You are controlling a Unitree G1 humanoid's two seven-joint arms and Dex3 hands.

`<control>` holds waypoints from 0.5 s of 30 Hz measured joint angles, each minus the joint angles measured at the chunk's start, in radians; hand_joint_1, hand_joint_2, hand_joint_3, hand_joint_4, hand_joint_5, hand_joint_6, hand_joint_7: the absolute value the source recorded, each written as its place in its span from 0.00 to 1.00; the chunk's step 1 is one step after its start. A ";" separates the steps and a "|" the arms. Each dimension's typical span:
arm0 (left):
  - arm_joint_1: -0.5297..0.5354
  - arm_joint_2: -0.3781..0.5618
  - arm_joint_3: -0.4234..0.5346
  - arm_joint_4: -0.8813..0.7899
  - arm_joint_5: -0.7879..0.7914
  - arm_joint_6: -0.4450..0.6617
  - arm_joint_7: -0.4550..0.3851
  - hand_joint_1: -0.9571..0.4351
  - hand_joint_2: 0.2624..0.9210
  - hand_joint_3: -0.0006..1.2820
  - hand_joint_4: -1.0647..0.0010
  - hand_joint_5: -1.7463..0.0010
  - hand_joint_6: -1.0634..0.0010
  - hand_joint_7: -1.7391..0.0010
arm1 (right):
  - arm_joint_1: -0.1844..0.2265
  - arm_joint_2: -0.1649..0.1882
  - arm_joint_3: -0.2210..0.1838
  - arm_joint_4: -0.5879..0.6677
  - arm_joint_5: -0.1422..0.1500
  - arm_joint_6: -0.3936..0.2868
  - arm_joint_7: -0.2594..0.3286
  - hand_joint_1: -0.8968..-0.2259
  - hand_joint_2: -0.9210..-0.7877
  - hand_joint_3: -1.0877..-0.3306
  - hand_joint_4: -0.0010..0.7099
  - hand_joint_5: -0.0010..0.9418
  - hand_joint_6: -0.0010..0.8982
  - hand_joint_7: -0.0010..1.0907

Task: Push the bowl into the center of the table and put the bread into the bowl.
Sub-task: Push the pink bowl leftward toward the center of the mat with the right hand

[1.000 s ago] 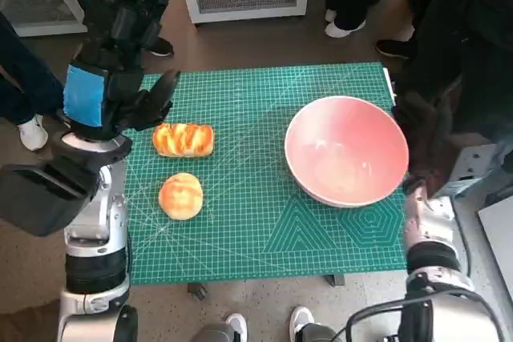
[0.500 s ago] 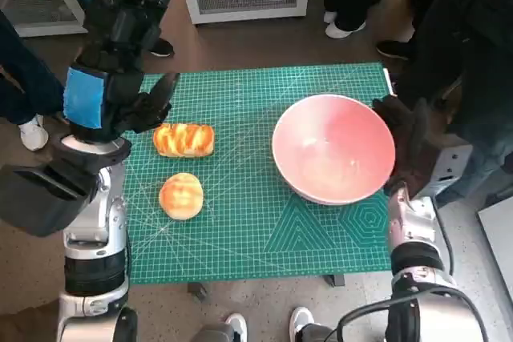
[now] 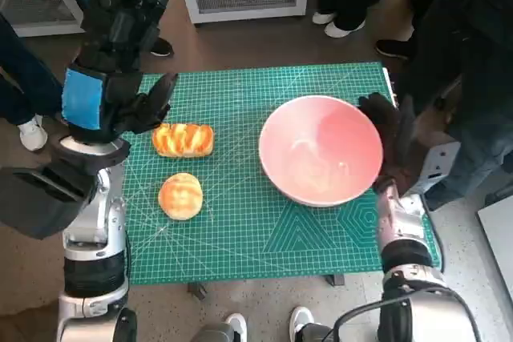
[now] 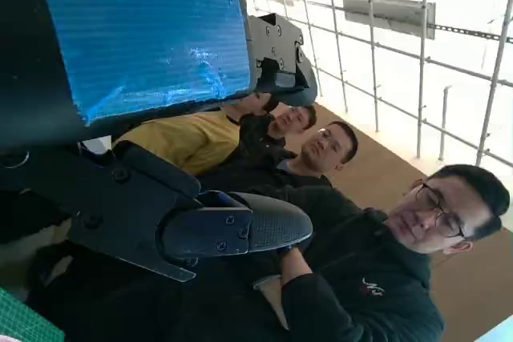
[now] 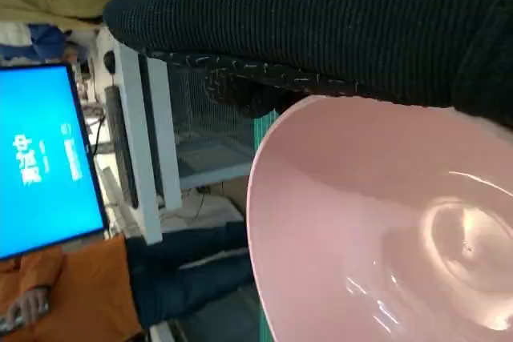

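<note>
Presently my right robot hand (image 3: 390, 143) presses flat against the pink bowl (image 3: 320, 149), right of the tabletop (image 3: 240, 230) centre, holding nothing. My left robot hand (image 3: 120, 86) hovers spread, empty, above the long bread (image 3: 183, 140). Next I judge: finish pushing, then grasp bread.

A pink bowl (image 3: 321, 150) and golden-orange bread (image 3: 183, 140) sit on a green gridded mat (image 3: 240, 222).

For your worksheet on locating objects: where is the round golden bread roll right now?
In the head view, the round golden bread roll lies on the green cutting mat's left side, just below the long striped loaf.
</note>
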 measured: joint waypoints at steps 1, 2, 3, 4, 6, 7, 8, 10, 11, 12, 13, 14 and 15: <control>0.000 0.000 0.000 -0.002 0.000 0.001 0.000 0.15 1.00 0.34 0.75 1.00 0.89 0.71 | -0.002 0.003 0.000 0.000 0.000 0.000 0.000 0.45 0.00 0.37 0.47 0.00 0.35 0.26; 0.000 0.001 0.000 -0.003 0.000 0.001 0.000 0.15 1.00 0.34 0.75 1.00 0.89 0.71 | -0.004 0.007 0.001 0.000 0.000 0.000 0.000 0.45 0.00 0.37 0.47 0.00 0.35 0.26; 0.001 0.001 0.000 -0.005 0.000 0.002 0.000 0.15 1.00 0.34 0.75 1.00 0.89 0.71 | -0.006 0.011 0.001 -0.001 0.000 0.000 0.000 0.45 0.00 0.37 0.47 0.00 0.35 0.26; 0.001 0.001 0.001 -0.006 0.000 0.002 0.001 0.15 1.00 0.34 0.75 1.00 0.89 0.71 | -0.007 0.016 0.002 -0.001 0.000 0.000 0.000 0.45 0.00 0.37 0.47 0.00 0.35 0.26; 0.002 0.001 0.001 -0.008 0.000 0.002 0.001 0.15 1.00 0.34 0.75 1.00 0.89 0.72 | -0.010 0.025 0.003 -0.001 -0.001 0.000 0.000 0.45 0.00 0.37 0.47 0.00 0.35 0.26; 0.003 0.001 0.001 -0.009 0.000 0.002 0.001 0.15 1.00 0.34 0.75 1.00 0.89 0.72 | -0.011 0.029 0.004 -0.001 -0.001 0.000 0.000 0.45 0.00 0.37 0.47 0.00 0.35 0.26; 0.003 0.001 0.002 -0.009 0.000 0.002 0.001 0.15 1.00 0.34 0.75 1.00 0.89 0.72 | -0.011 0.033 0.005 -0.001 -0.001 0.000 0.000 0.46 0.00 0.36 0.47 0.00 0.36 0.25; 0.005 0.001 0.003 -0.010 0.000 0.003 0.001 0.15 1.00 0.34 0.75 1.00 0.89 0.72 | -0.013 0.041 0.007 -0.001 -0.001 0.000 0.000 0.48 0.00 0.36 0.47 0.00 0.35 0.25; 0.005 0.002 0.003 -0.011 0.000 0.004 0.001 0.15 1.00 0.34 0.75 1.00 0.89 0.72 | -0.014 0.045 0.008 -0.001 -0.001 0.000 0.000 0.49 0.00 0.36 0.47 0.00 0.36 0.25; 0.007 0.002 0.004 -0.013 0.000 0.006 0.002 0.15 1.00 0.34 0.75 1.00 0.89 0.72 | -0.016 0.049 0.009 -0.001 -0.001 0.000 0.000 0.49 0.00 0.35 0.47 0.00 0.36 0.25; 0.008 0.002 0.005 -0.015 0.000 0.008 0.002 0.15 1.00 0.34 0.75 1.00 0.89 0.72 | -0.018 0.054 0.010 -0.001 -0.001 0.000 0.000 0.50 0.00 0.35 0.47 0.00 0.36 0.25; 0.008 0.002 0.005 -0.015 0.000 0.008 0.003 0.15 1.00 0.34 0.74 1.00 0.89 0.72 | -0.020 0.058 0.011 -0.001 -0.001 0.000 0.000 0.50 0.00 0.35 0.47 0.00 0.36 0.25; 0.009 0.002 0.005 -0.016 0.000 0.010 0.003 0.15 1.00 0.34 0.74 1.00 0.89 0.72 | -0.022 0.062 0.012 -0.001 -0.001 0.000 0.000 0.50 0.00 0.35 0.47 0.00 0.35 0.25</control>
